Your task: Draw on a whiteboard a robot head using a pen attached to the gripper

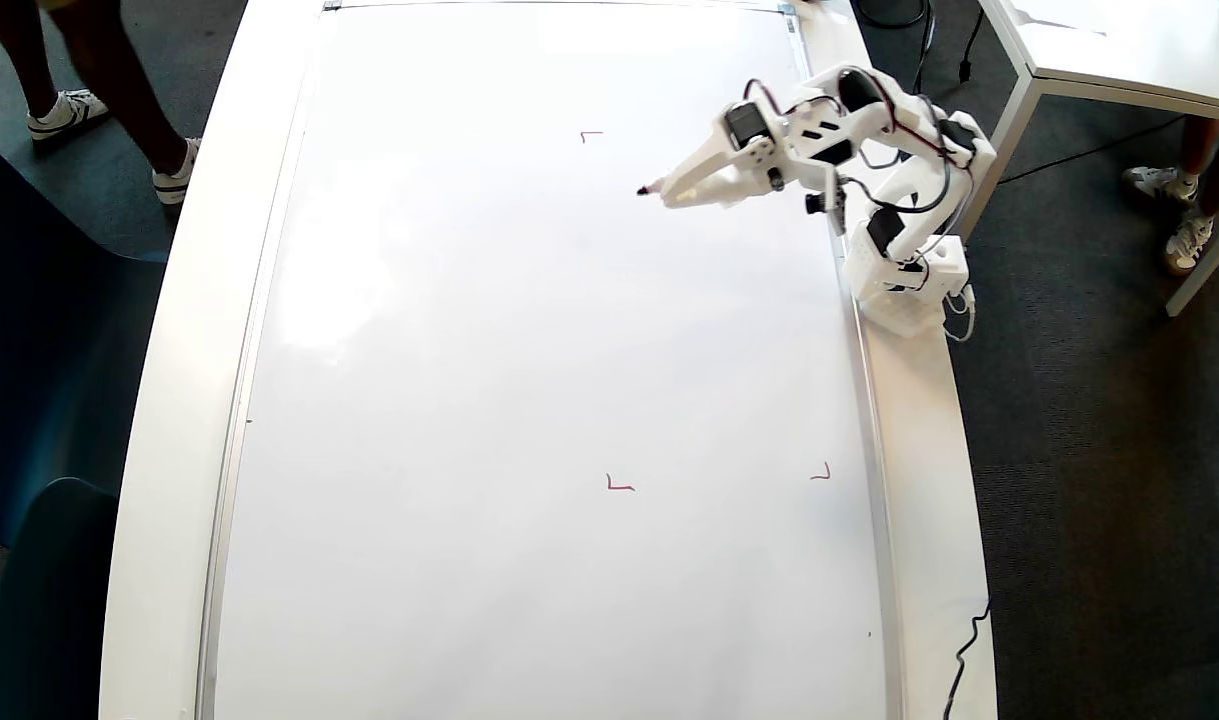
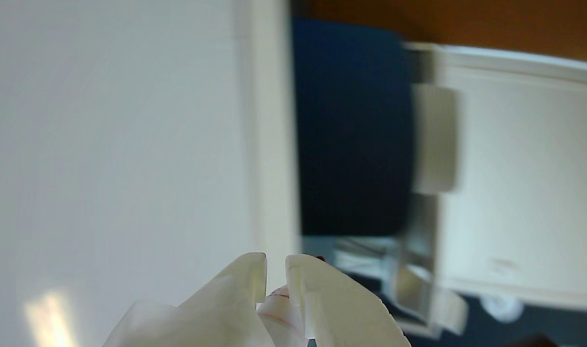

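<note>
The whiteboard (image 1: 529,400) lies flat and fills most of the overhead view; it also fills the left of the wrist view (image 2: 105,144). Only small red corner marks show on it; no robot head drawing is visible. The white gripper (image 1: 674,193) reaches over the board's upper right, its jaws nearly closed around the pen. The pen's dark red tip (image 1: 649,190) sticks out to the left, well above the board surface. In the wrist view the gripper (image 2: 276,272) comes up from the bottom edge with a bit of the pen (image 2: 280,301) between its fingers.
The arm's base (image 1: 904,280) stands on the white table's right edge (image 1: 929,450). A smaller white table (image 1: 1119,50) is at top right. People's legs (image 1: 119,100) stand at top left and right. Dark blue chairs (image 1: 29,400) sit at the left.
</note>
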Tool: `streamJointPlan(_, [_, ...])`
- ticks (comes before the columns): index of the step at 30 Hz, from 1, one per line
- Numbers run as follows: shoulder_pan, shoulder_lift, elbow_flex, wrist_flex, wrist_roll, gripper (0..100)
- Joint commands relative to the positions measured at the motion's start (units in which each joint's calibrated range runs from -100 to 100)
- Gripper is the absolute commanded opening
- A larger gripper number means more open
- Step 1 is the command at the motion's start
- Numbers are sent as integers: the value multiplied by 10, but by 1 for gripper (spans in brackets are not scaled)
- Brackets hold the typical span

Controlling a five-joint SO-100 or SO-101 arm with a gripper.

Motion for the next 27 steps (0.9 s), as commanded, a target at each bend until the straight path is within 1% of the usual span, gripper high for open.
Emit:
streamJointPlan(1, [-43,101,-88,95,-3,1])
streamJointPlan(2, [-56,146,-108,135,-3,1])
streamJointPlan(4, [-68,190,-120,169,-3,1])
streamJointPlan(7, [-74,266,-123,193,-3,1])
streamJointPlan(15, [-74,373,-159,188,-3,1])
streamJointPlan(21, [-88,470,-278,188,2,1])
streamJointPlan(27, [-105,538,-341,194,2,1])
